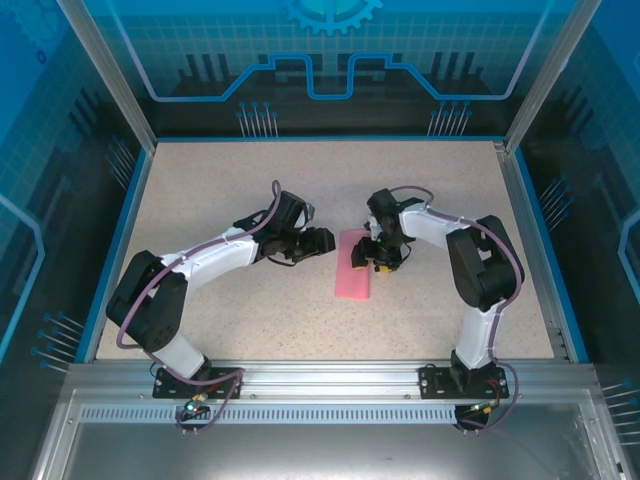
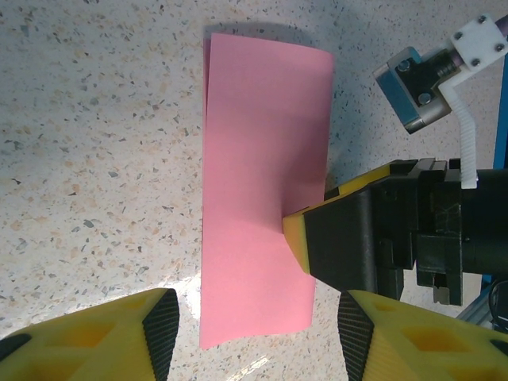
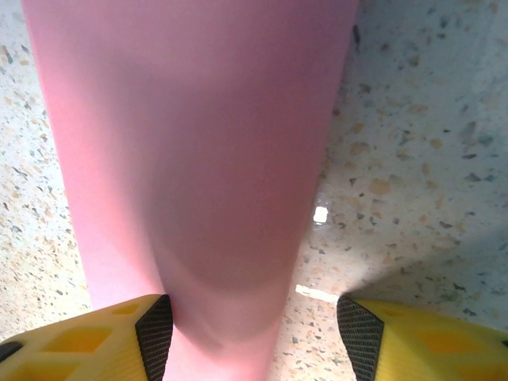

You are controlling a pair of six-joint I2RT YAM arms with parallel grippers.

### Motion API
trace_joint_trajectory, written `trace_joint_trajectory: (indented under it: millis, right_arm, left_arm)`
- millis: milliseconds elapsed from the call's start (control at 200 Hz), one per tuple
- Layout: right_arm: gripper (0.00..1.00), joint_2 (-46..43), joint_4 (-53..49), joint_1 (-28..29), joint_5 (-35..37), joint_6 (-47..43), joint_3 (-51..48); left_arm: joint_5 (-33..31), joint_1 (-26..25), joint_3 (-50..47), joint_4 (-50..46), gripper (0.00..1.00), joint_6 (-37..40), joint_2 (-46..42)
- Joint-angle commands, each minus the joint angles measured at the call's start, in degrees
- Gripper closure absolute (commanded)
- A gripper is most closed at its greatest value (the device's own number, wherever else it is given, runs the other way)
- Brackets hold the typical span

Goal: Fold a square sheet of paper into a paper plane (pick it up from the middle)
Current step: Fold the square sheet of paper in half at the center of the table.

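Lying flat mid-table (image 1: 250,320), the square sheet of paper (image 1: 352,275) is folded in half into a narrow pink strip running near to far. The left gripper (image 1: 318,241) hovers just left of its far end, fingers parted about halfway and holding nothing. The right gripper (image 1: 377,258) sits at the strip's right edge, jaws likewise apart, with one yellow fingertip (image 2: 298,234) touching the paper without clamping it.

The light is bright and even, coming from above. In my right wrist view the square sheet of paper (image 3: 190,159) looks soft, slightly blurred; small white glare spots shine on the table (image 3: 413,159). Shadows are weak.
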Motion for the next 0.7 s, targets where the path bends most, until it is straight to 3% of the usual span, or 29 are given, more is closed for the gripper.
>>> trace_joint_trajectory:
  millis: [0,385,695]
  right_arm:
    - [0.37,3.92,-1.97,0.49,5.02,-1.98,-0.31]
    - [0.36,4.89,-3.59,0.69,7.15,-1.93,0.49]
    - [0.36,5.71,-3.63,0.86,8.40,-1.07,0.40]
  left_arm:
    - [1.54,0.10,0.96,-0.96,0.41,0.02,0.90]
    - [1.89,-0.12,2.08,-1.56,0.43,0.11,1.79]
    - [2.01,-0.16,2.83,-0.47,0.56,-1.97,3.53]
